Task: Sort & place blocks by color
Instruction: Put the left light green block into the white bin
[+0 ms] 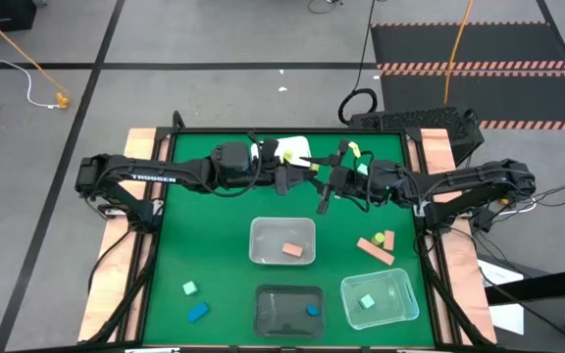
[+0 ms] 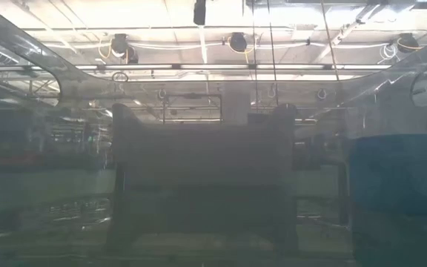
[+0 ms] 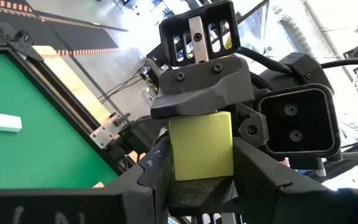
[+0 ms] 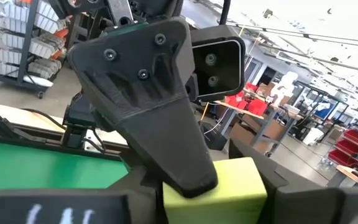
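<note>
A yellow block (image 1: 315, 169) hangs above the table's far middle, where my two grippers meet. My left gripper (image 1: 304, 175) reaches in from the left and my right gripper (image 1: 328, 182) from the right, both shut on it. In the left wrist view the block (image 3: 201, 146) sits between my own fingers under a right finger (image 3: 204, 87). Loose on the green table lie a mint block (image 1: 190, 288), a blue block (image 1: 197, 312) and salmon blocks (image 1: 373, 250). The low view shows tub walls and the ceiling. My left gripper pinches the yellow block's two side faces (image 3: 176, 149) between its fingers, coming level from the table's left. The block is lifted clear of the table. My right gripper pinches the same block (image 4: 229, 180) across its other pair of faces, coming level from the table's right. One of its fingers lies on the block's face (image 3: 201, 118); the other is hidden behind the block.
A clear tub (image 1: 282, 227) holds a salmon block, a dark tub (image 1: 287, 294) a blue one, and a clear tub (image 1: 390, 279) a mint one. A white tub (image 1: 284, 147) with yellow pieces sits at the far edge. A mint block (image 1: 363, 169) lies under the right arm.
</note>
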